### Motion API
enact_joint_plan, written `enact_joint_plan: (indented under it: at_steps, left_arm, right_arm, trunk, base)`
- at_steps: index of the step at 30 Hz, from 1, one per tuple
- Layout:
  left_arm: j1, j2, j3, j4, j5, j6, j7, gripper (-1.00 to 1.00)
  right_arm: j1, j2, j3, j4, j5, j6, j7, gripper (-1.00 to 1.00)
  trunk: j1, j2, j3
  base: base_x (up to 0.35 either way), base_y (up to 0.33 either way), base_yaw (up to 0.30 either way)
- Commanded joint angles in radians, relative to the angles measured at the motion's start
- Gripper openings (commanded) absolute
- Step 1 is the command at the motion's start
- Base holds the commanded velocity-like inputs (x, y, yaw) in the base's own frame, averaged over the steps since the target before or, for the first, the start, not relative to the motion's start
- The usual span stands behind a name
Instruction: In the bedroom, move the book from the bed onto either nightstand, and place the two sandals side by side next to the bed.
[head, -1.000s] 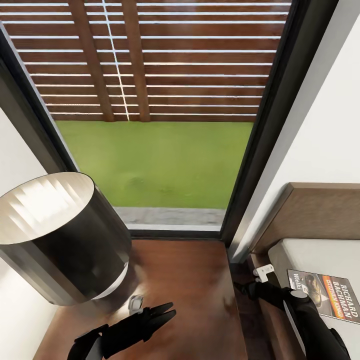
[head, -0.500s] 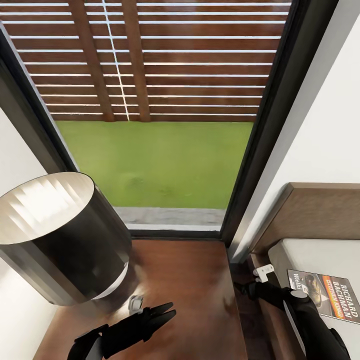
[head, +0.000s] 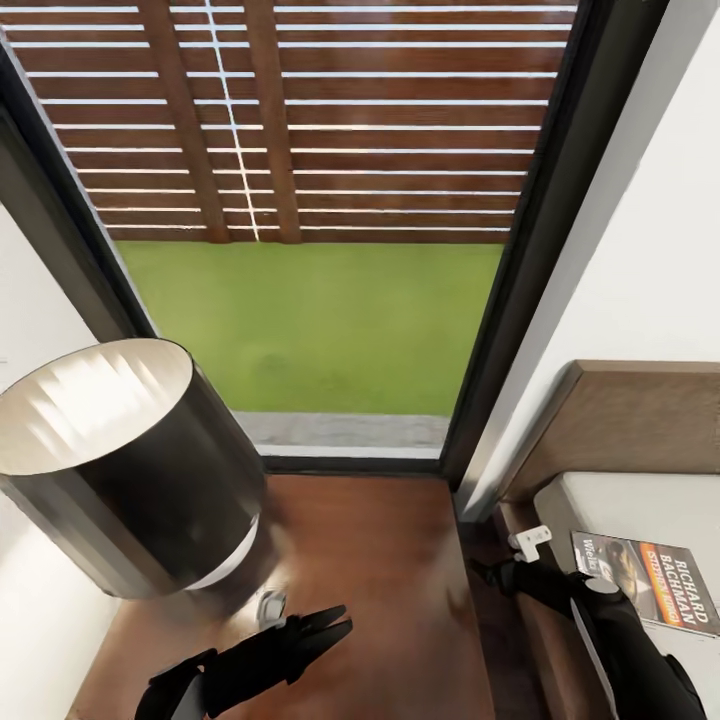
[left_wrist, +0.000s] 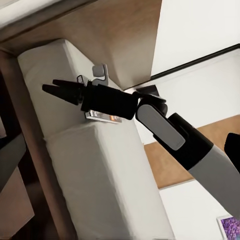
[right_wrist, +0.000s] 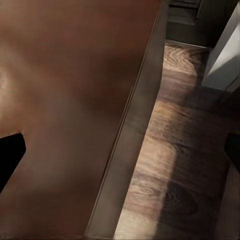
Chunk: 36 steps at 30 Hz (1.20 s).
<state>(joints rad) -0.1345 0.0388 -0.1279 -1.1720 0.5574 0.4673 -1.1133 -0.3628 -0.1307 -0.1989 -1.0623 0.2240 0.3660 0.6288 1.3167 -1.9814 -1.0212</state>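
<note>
The book (head: 645, 582), its dark cover marked "RICHARD BACHMAN", lies flat on the pale mattress of the bed (head: 640, 505) near the headboard. In the left wrist view the book (left_wrist: 102, 116) peeks out from behind my right arm. My right gripper (head: 478, 575) hovers open and empty over the gap between the bed and the nightstand (head: 390, 560), left of the book; it also appears in the left wrist view (left_wrist: 52, 86). My left gripper (head: 342, 620) is open over the nightstand's front part, holding nothing. The sandals are out of view.
A large dark drum-shade lamp (head: 120, 470) takes up the nightstand's left side. A tall dark-framed window (head: 320, 330) stands straight ahead, with white walls on either side. A small white fitting (head: 530, 541) sits on my right wrist. Wood-plank floor (right_wrist: 170, 165) runs beside the nightstand.
The whole head view has shifted slightly, so the camera moved. Both arms and the book keep their places.
</note>
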Motion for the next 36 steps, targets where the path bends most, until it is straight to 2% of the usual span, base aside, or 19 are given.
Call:
enact_joint_plan:
  at_steps: [1,13,18,26,36]
  left_arm:
    - [0.0,0.001,-0.002,0.0,0.009,0.01,0.001,1.0]
    - [0.0,0.003,-0.002,0.003,0.01,0.011,0.001,1.0]
    - [0.0,0.003,-0.002,0.004,0.01,0.012,0.001,1.0]
    - [0.0,0.003,-0.002,0.005,0.009,0.026,0.001,1.0]
    - [0.0,0.003,-0.002,0.005,0.009,0.027,0.001,1.0]
  right_arm:
    - [-0.001,0.0,-0.003,-0.004,0.007,0.003,0.008,1.0]
    - [-0.001,-0.001,-0.006,-0.062,0.003,0.004,0.008,1.0]
    - [0.0,-0.003,-0.007,-0.063,0.003,0.004,0.008,1.0]
    - [-0.001,-0.004,-0.007,-0.065,0.003,0.004,0.008,1.0]
    - [0.0,-0.015,-0.007,-0.065,0.003,0.004,0.008,1.0]
  trunk:
    - [-0.001,0.0,-0.001]
    - [-0.001,0.0,-0.001]
    - [-0.001,0.0,-0.001]
    - [-0.001,0.0,0.0]
    - [-0.001,0.0,0.006]
  base:
    - [-0.251,0.0,0.0]
    - [-0.259,0.0,0.0]
    - [-0.024,0.053,0.0]
    - [0.076,0.243,-0.027]
    - [0.016,0.033,-0.23]
